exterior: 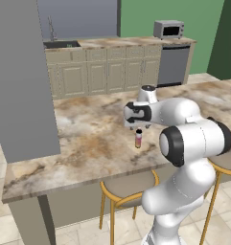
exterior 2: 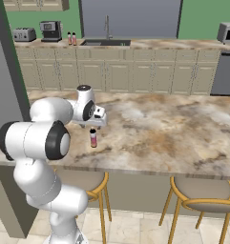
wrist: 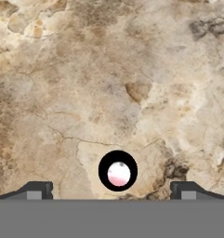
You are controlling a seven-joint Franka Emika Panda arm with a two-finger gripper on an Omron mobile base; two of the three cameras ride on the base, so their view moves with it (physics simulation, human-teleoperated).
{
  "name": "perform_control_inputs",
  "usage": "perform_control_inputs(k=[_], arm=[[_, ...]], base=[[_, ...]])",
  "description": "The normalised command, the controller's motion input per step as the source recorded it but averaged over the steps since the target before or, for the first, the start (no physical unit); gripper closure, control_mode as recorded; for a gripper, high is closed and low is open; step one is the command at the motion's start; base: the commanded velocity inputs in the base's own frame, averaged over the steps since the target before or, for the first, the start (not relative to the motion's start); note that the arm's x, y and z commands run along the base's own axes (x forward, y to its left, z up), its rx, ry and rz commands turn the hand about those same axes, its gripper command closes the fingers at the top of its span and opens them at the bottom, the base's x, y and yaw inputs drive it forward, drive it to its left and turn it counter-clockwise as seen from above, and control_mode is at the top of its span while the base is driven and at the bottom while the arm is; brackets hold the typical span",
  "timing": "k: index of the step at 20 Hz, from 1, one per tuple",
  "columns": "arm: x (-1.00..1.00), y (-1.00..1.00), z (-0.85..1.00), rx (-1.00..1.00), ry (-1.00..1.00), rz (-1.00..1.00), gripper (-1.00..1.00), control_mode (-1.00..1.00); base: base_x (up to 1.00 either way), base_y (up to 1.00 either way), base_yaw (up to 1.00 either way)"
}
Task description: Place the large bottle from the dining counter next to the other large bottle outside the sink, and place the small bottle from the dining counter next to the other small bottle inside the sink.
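The small bottle (exterior: 138,139) (exterior 2: 93,138) stands upright on the dining counter (exterior: 88,139) (exterior 2: 159,128), near its front edge. From above it shows a pale cap ringed in black (wrist: 117,171). My gripper (exterior: 138,127) (exterior 2: 92,126) (wrist: 111,190) hangs open straight over it, with one fingertip (wrist: 39,189) off to each side and above the cap, touching nothing. The sink (exterior: 62,44) (exterior 2: 106,43) lies in the far counter. Two tall slim bottles (exterior 2: 71,38) stand side by side on that counter, left of the sink; I cannot tell them apart.
Yellow-framed stools (exterior: 129,189) (exterior 2: 204,190) stand under the counter's front edge. A grey panel (exterior: 21,81) rises at the left. The back counter holds a faucet (exterior 2: 107,26), a microwave (exterior: 168,29), a toaster (exterior 2: 24,34) and a coffee machine (exterior 2: 50,31).
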Motion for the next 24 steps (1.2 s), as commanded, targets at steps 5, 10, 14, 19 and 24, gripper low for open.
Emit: perform_control_inputs(k=[5, 10, 14, 19, 24], arm=[[0.09, 0.01, -0.02, 0.00, 0.01, 0.00, -1.00, -1.00], [0.23, 0.00, 0.00, 0.00, 0.00, 0.00, -1.00, -1.00], [0.09, 0.00, -0.02, 0.00, 0.02, 0.00, -1.00, -1.00], [-0.02, 0.00, -0.14, 0.00, 0.04, 0.00, -1.00, -1.00], [0.00, 0.00, -0.15, 0.00, 0.02, 0.00, -1.00, -1.00]], base=[[0.00, 0.00, 0.00], [0.00, 0.00, 0.00], [0.00, 0.00, 0.00], [0.00, 0.00, 0.00], [0.00, 0.00, 0.00]])
